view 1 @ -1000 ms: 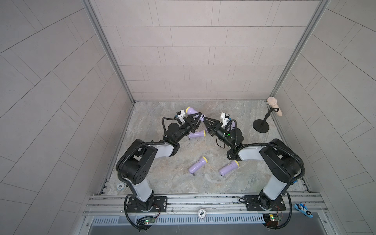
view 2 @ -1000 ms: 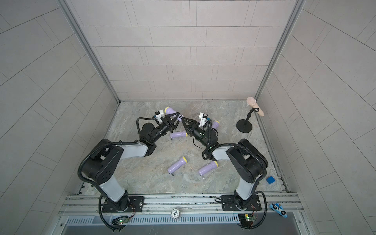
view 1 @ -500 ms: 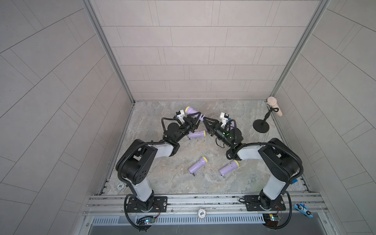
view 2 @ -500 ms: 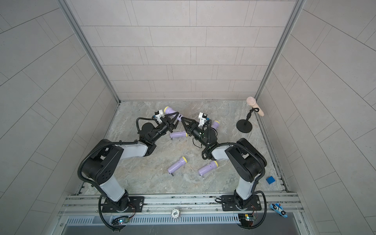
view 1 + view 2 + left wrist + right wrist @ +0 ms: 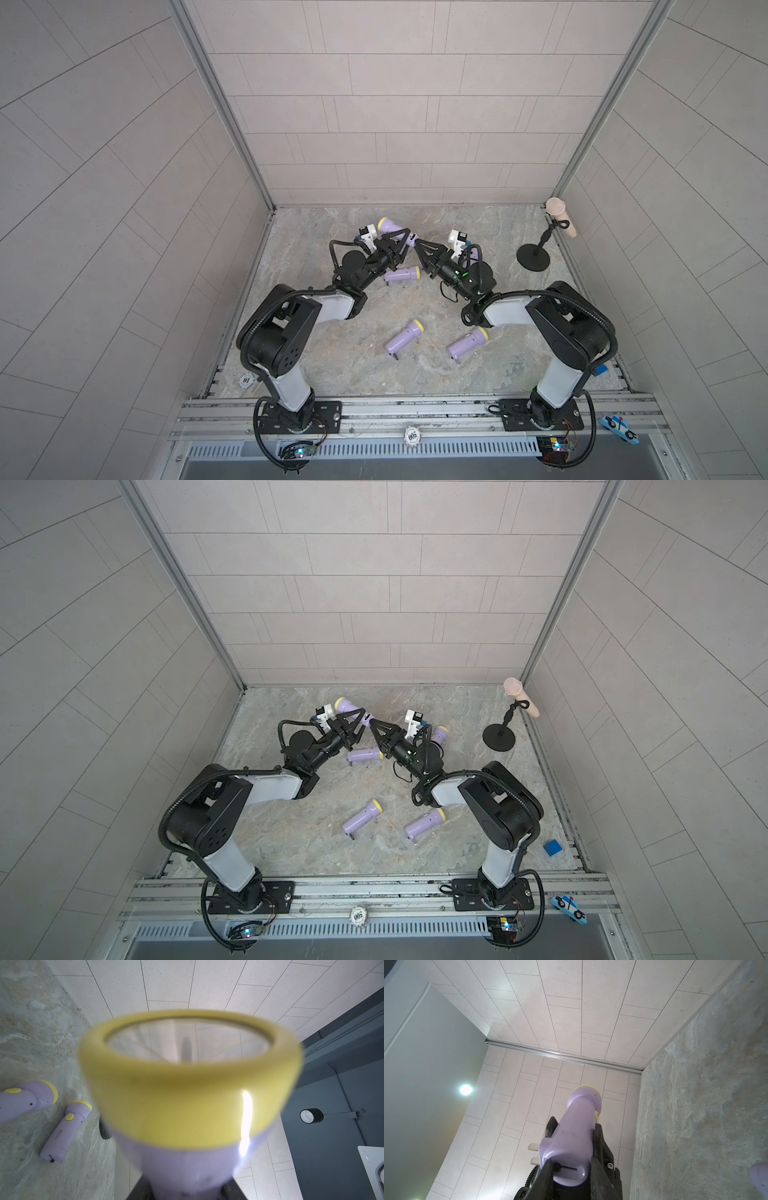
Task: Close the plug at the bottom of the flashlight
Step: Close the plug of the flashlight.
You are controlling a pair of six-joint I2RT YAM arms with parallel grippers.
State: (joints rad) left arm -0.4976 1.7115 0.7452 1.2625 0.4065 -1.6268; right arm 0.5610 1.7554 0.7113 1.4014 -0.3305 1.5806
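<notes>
Left gripper (image 5: pixel 402 239) clamps the lilac plastic, yellow-rimmed flashlight (image 5: pixel 579 1126) aloft so the right gripper (image 5: pixel 571 1164), pinching its base, can fold the plug (image 5: pixel 534 1147).

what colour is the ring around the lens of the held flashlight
Yellow ring on the flashlight, best in the left wrist view.

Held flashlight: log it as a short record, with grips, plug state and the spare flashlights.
item: held flashlight, raised off the table
left gripper: shut on its body
right gripper: jaws against either side of its base
plug prongs: sticking out, not yet folded in
spare flashlights: four on the table, one partly hidden
</notes>
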